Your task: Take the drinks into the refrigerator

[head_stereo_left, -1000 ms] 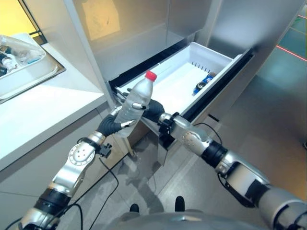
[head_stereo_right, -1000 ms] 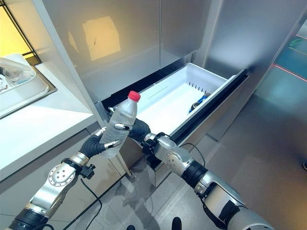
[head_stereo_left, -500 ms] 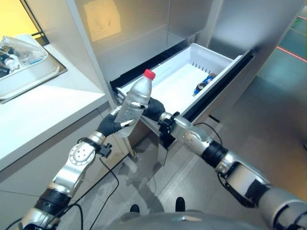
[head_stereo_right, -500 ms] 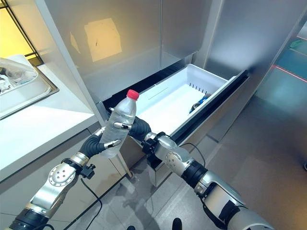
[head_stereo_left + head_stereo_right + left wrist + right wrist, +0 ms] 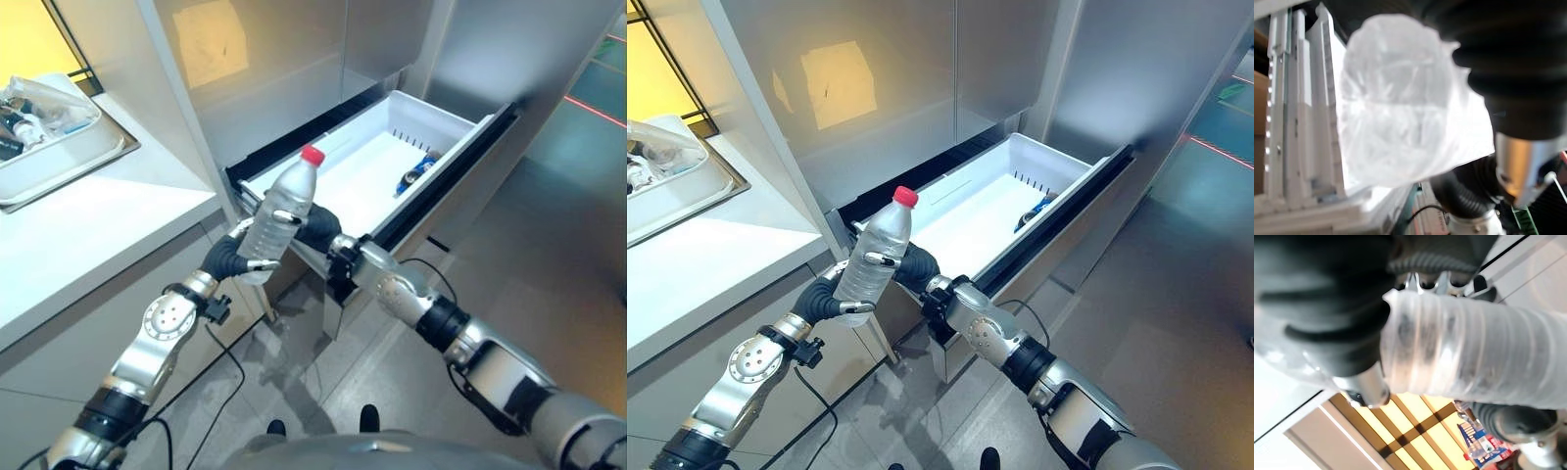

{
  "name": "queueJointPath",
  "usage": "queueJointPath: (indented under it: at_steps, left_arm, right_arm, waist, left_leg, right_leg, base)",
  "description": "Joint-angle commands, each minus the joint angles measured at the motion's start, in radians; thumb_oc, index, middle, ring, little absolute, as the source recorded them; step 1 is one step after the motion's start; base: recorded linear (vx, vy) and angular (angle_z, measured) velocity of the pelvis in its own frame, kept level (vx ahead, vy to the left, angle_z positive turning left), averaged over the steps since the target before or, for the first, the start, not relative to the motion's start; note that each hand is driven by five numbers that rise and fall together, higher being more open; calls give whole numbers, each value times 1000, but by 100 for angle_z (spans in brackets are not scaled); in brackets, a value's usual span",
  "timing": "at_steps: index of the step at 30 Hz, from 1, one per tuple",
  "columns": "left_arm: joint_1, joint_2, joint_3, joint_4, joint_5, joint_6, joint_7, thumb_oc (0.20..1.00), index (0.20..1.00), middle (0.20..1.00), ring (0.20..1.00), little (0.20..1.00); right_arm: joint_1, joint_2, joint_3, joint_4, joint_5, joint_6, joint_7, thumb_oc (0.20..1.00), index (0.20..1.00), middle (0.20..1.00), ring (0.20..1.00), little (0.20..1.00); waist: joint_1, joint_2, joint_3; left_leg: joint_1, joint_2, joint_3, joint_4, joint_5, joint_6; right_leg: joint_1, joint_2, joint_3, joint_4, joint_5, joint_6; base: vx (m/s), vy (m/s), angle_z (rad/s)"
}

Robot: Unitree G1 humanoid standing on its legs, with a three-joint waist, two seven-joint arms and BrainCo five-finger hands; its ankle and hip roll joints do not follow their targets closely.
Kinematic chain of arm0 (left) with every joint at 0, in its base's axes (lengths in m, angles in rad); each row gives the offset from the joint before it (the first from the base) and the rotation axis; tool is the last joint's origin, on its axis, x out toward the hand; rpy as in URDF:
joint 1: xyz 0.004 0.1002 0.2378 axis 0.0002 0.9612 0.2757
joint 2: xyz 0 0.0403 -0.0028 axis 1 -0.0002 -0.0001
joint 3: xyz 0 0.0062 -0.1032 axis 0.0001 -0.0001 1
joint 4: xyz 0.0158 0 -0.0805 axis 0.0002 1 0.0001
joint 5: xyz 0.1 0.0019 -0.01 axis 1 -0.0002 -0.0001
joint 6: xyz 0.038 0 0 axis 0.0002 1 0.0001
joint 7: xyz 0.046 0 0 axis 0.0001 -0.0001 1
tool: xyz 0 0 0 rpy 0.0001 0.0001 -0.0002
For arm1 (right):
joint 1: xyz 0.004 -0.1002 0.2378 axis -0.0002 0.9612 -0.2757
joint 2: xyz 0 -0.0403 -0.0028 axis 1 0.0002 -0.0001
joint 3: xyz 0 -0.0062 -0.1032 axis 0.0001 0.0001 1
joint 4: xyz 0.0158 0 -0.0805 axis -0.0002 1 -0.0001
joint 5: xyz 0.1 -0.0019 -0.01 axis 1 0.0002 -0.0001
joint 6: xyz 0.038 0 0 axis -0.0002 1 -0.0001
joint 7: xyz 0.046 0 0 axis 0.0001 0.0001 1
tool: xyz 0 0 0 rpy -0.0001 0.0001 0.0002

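Bottle: clear plastic bottle (image 5: 277, 208) with a red cap (image 5: 312, 155), held tilted in the air, cap leaning toward the open drawer, just in front of the drawer's near corner.
Left hand: left hand (image 5: 235, 257) is wrapped round the bottle's lower half, silver fingers curled across its front; the left wrist view shows the bottle's base right against the dark cover.
Right hand: right hand (image 5: 315, 228) is pressed to the bottle's far side at mid-height, and a silver fingertip shows across the bottle's front, so it grips the bottle.
Drawer: white refrigerator drawer (image 5: 458, 119) pulled out, with bare white floor nearest the bottle.
Inside drawer: a dark and blue drink container (image 5: 415, 167) lies on its side by the far wall, well apart from the held bottle.
Refrigerator: grey metal fronts (image 5: 882, 88) rise above the drawer.
Counter: white counter (image 5: 88, 220) on the robot's left carries a tray (image 5: 59, 152) of clear items near its far edge.
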Motion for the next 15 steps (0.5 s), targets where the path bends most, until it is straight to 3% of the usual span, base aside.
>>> queueJointPath:
  at_steps: [1, 2, 3, 15]
  left_arm:
    - [17, 49, 145, 7, -62, 34, 62, 1000, 1000, 1000, 1000, 1000]
    - [126, 62, 193, -141, -51, 5, 37, 1000, 1000, 1000, 1000, 1000]
    - [163, 63, 207, -183, -80, 6, 17, 1000, 1000, 1000, 1000, 1000]
    - [328, -5, 279, -218, -136, -21, -15, 1000, 1000, 1000, 1000, 1000]
  right_arm:
    - [-16, -35, -167, -196, 18, -85, 37, 200, 200, 200, 200, 200]
    - [20, -83, -234, -198, -11, -108, 15, 200, 200, 200, 200, 200]
    - [23, -109, -278, -203, -31, -120, -4, 200, 200, 200, 200, 200]
    - [87, -293, -473, -289, -54, -208, -22, 200, 200, 200, 200, 200]
  waist:
    - [-4, -27, 8]
    - [0, -27, 20]
    - [-2, -31, 18]
    - [2, -51, 44]
  left_leg:
    - [25, -78, 8, 73, -143, 86]
    - [28, -76, 6, 75, -148, 87]
    - [23, -77, 5, 74, -145, 87]
    - [-6, -75, 0, 86, -143, 88]
  right_leg:
    - [46, -23, -23, 94, -164, 26]
    - [50, -23, -24, 96, -168, 27]
    - [44, -23, -25, 96, -167, 28]
    - [21, -22, -27, 98, -163, 33]
  base:
    - [0, 0, 0]
    - [0, 0, 0]
    - [0, 0, 0]
    - [-14, -5, 0]
